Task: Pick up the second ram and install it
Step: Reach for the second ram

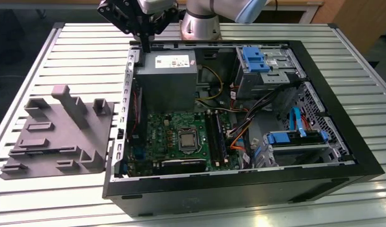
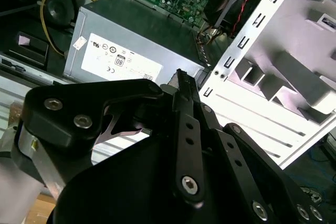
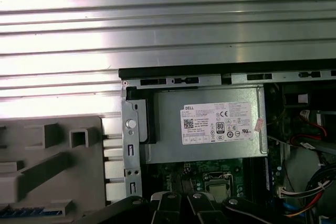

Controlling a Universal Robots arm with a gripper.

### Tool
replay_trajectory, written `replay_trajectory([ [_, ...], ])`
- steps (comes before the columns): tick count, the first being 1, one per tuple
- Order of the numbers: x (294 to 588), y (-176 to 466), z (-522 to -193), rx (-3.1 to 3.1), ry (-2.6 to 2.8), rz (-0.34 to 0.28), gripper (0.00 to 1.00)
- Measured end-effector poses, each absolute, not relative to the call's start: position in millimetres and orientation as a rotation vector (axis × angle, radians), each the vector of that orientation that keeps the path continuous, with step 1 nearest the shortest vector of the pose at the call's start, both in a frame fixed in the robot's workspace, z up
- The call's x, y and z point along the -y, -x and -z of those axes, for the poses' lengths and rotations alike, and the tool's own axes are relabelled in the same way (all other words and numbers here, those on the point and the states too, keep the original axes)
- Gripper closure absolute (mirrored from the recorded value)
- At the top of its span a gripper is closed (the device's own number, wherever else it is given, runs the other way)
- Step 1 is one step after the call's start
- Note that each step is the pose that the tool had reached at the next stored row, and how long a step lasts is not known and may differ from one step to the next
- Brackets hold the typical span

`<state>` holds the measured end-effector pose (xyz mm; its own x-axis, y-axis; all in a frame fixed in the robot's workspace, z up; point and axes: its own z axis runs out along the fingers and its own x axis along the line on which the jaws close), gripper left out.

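Observation:
My gripper point(image 1: 145, 46) hangs over the far left corner of the open computer case point(image 1: 344, 163), above the grey power supply point(image 1: 166, 71). In the second wrist view its black fingers point(image 2: 185, 108) meet at the tip with nothing between them. A slim blue strip point(image 3: 31, 212), which looks like the second ram, lies in the grey holder block point(image 3: 52, 171) in the first wrist view. The green motherboard point(image 1: 174, 137) lies inside the case, with long dark memory slots point(image 1: 216, 137) to the exterior view's right of the processor socket.
The grey holder block point(image 1: 57, 137) with upright posts sits on the slatted metal table point(image 1: 79, 52), at the exterior view's left of the case. Inside the case are blue drive-bay clips point(image 1: 256, 59), orange and yellow cables point(image 1: 234, 135) and a drive cage point(image 1: 294, 139). The arm's base point(image 1: 199, 23) stands behind the case.

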<state>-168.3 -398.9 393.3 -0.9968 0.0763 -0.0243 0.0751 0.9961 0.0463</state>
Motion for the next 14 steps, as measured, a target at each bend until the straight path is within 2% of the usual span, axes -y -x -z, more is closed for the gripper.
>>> replay_trajectory([
  [14,398.9,178.1,-393.3,-3.112,-0.118,-0.073,0.89],
])
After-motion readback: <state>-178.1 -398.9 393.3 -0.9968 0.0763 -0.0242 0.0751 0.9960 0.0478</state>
